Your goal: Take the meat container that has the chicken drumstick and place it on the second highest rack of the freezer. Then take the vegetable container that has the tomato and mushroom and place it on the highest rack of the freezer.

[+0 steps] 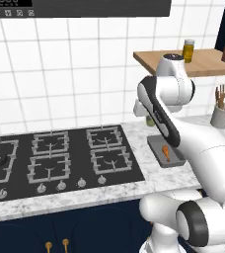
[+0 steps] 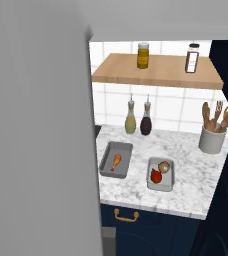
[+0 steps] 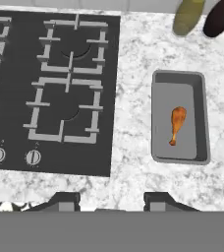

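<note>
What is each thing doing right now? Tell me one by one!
End effector: open, empty, hovering above the counter.
Meat tray: flat on the counter, not picked up.
Drumstick: lying in the meat tray.
Veggie tray: flat on the counter, beside the meat tray.
Tomato: sitting in the veggie tray.
Mushroom: sitting in the veggie tray, next to the tomato.
Freezer door: swung open.
</note>
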Available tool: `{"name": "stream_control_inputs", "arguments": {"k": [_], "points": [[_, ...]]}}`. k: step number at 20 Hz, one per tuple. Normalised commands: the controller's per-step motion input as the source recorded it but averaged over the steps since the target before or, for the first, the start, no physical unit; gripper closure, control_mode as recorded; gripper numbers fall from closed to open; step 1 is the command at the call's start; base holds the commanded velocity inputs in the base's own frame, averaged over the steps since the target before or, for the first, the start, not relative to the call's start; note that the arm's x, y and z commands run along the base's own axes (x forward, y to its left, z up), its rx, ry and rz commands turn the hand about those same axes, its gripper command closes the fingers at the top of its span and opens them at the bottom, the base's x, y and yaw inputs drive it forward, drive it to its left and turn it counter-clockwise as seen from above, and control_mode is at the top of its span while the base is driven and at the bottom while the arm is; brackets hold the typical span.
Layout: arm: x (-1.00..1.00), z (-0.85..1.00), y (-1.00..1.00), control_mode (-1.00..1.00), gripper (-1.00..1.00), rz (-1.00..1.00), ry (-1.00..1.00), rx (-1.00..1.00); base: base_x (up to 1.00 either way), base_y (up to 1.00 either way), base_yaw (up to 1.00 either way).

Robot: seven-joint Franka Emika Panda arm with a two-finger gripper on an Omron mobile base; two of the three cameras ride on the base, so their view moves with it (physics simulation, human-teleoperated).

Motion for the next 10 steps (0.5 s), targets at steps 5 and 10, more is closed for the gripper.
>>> {"name": "stream_control_inputs", "arguments": {"k": [5, 10], "points": [[-0.8, -0.02, -0.28, -1.0, -1.0, -0.2, -0.31, 0.04, 0.0, 0.0, 0.0], [-0.29, -0.01, -0.46, -1.0, -1.0, -0.58, -0.22, 0.08, 0.0, 0.0, 0.0]]}}
